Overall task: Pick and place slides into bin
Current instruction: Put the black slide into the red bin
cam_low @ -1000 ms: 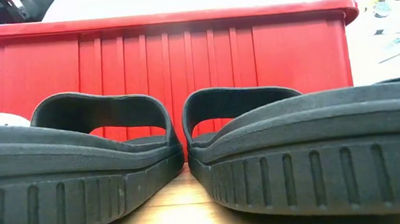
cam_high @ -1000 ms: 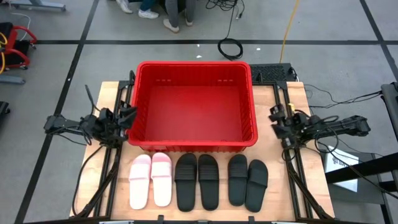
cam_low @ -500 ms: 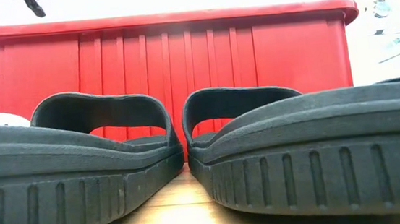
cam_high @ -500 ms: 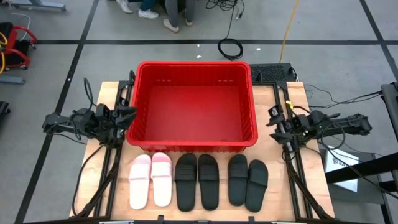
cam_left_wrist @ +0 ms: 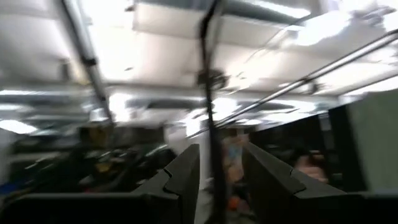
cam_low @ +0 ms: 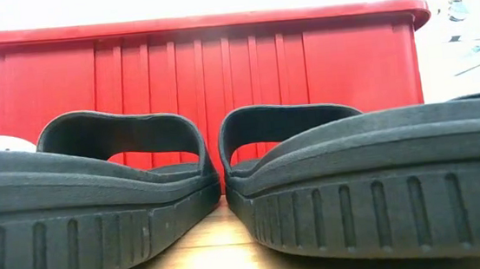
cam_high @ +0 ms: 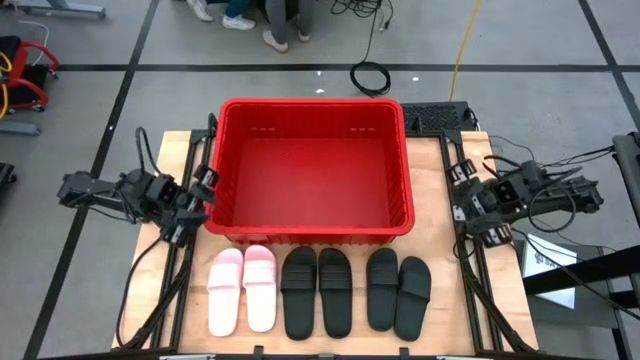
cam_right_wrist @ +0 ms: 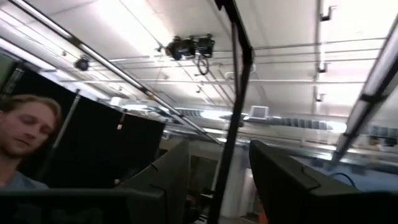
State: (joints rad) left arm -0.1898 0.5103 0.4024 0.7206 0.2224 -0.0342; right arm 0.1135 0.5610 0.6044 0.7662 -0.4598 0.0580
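Left end effector (cam_high: 200,192): beside the bin's left wall, fingers (cam_left_wrist: 180,177) parted with nothing between them.
Right end effector (cam_high: 466,200): off the bin's right wall, likewise parted and holding nothing.
Bin (cam_high: 310,108): red crate mid-worktop (cam_high: 500,300), no slides in it.
Slides (cam_high: 318,290): six in a row just in front of the bin, pink pair at left, all upright.
Handling: probably light, flexible foam; you'd best pinch the wide strap (cam_low: 122,132) or a sole edge.
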